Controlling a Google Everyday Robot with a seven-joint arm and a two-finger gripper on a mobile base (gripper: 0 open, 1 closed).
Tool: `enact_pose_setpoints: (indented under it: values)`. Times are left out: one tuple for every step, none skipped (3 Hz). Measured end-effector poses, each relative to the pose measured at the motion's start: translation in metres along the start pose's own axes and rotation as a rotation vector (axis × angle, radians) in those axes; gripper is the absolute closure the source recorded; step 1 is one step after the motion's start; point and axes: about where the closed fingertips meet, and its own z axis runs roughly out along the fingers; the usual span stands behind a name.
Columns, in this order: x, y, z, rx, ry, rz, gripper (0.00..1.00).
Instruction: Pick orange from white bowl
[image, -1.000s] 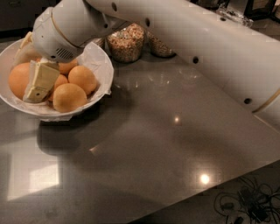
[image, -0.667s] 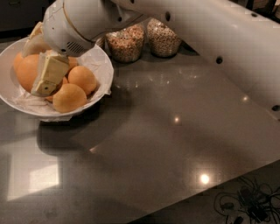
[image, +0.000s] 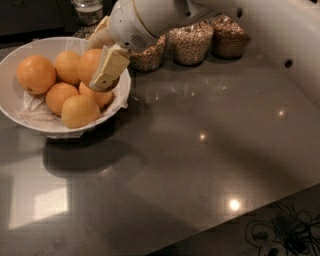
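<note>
The orange (image: 85, 63) sits at the right side of the white bowl (image: 45, 44), pinched between the cream fingers (image: 108, 70) of the gripper (image: 95, 66), which grasps it; whether it clears the five other fruits (image: 35, 74) is unclear; jars (image: 190, 42) stand behind on the dark counter (image: 200, 150).

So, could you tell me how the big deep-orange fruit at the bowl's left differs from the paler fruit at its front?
The deep-orange round fruit is darker and looks slightly larger than the paler yellow-orange fruit. It lies by the left rim of the wide white bowl, while the paler one lies at the front. Both are round. The tool is over the bowl's right side.
</note>
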Motion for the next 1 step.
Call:
enact_pose_setpoints:
  values:
    - [-0.0001,0.0001,0.0,0.0,0.0,0.0,1.0]
